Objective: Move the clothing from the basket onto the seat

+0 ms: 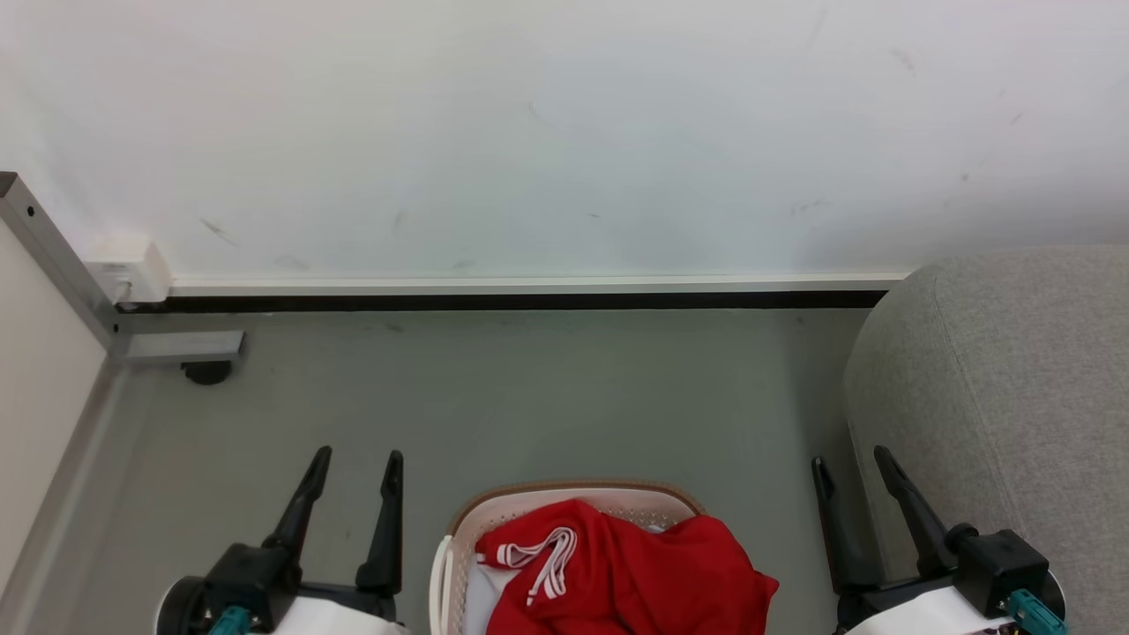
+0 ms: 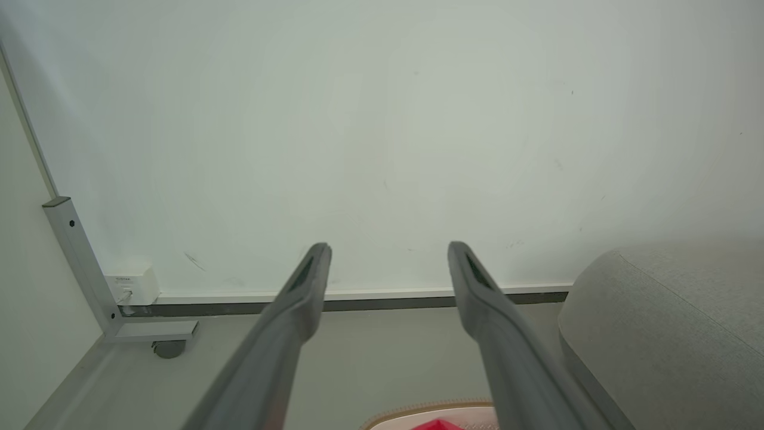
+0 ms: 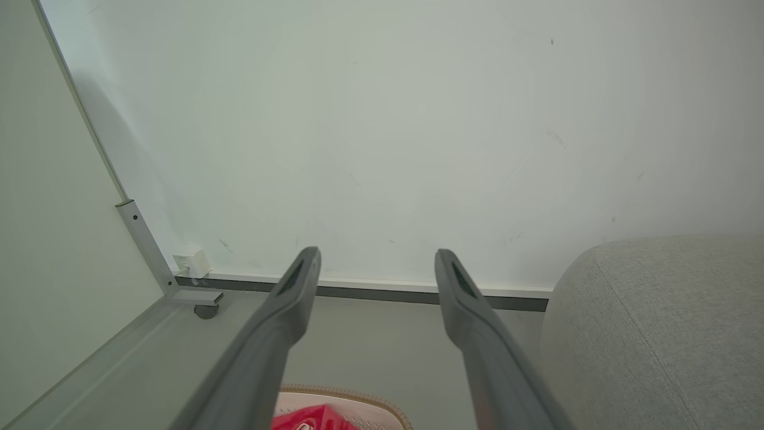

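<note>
We see a grey-green floor running to the wall. The basket sits on it at the near edge, centre. The grey sofa stands at right, near the basket but apart. A metal frame foot with a dark caster rests far left.

White wall, grey floor

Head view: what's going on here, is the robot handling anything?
Nothing is being handled at this moment. The red clothing lies heaped in the basket on the floor between the robot's arms. The left gripper and the right gripper hang open and empty on either side of it. The seat stands at the robot's right, with no clothing on the part in view.
</note>
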